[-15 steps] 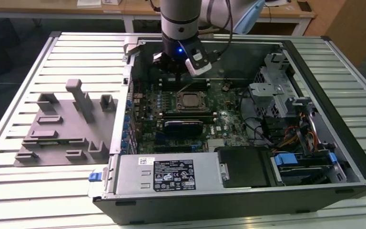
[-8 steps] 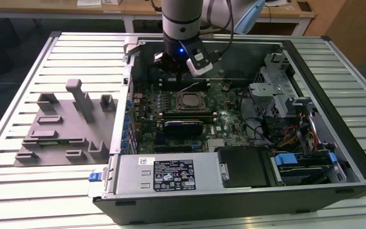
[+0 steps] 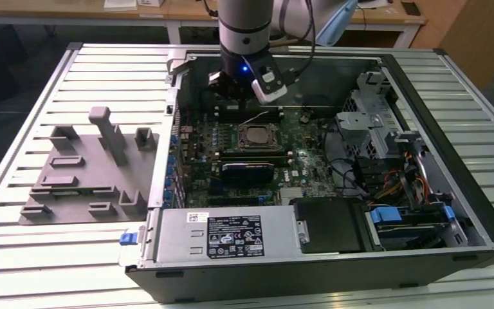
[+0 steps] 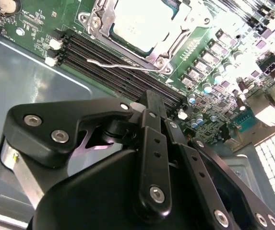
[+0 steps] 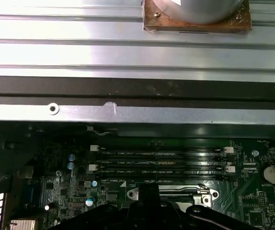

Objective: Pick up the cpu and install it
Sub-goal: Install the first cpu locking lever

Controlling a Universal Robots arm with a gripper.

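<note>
Silver metal shines in the middle of the green motherboard (image 3: 229,151): this is the cpu (image 3: 256,136), and I see it lying flat inside its socket frame (image 3: 258,138), in the open computer case (image 3: 487,225). In the second wrist view the cpu (image 4: 142,21) sits square in the frame, with the thin retention lever (image 4: 120,64) lying loose beside it, just next to the memory slots (image 4: 113,64). I judge from this that the chip is already put in its place, but the frame is perhaps not locked, because the lever does not look hooked down.

My gripper (image 3: 249,96) hangs above the board, at the far side of the socket, over the memory slots and apart from the cpu. It carries nothing that I can see. Its black linkages (image 4: 151,158) look folded together in the second wrist view, and the pincer is shut.

On the exterior view's left, the grey fixture block (image 3: 88,174) stands on the ribbed metal table (image 3: 24,129), outside the case. I think it serves to keep parts in known positions for the arm. I see no chip on it.
</note>
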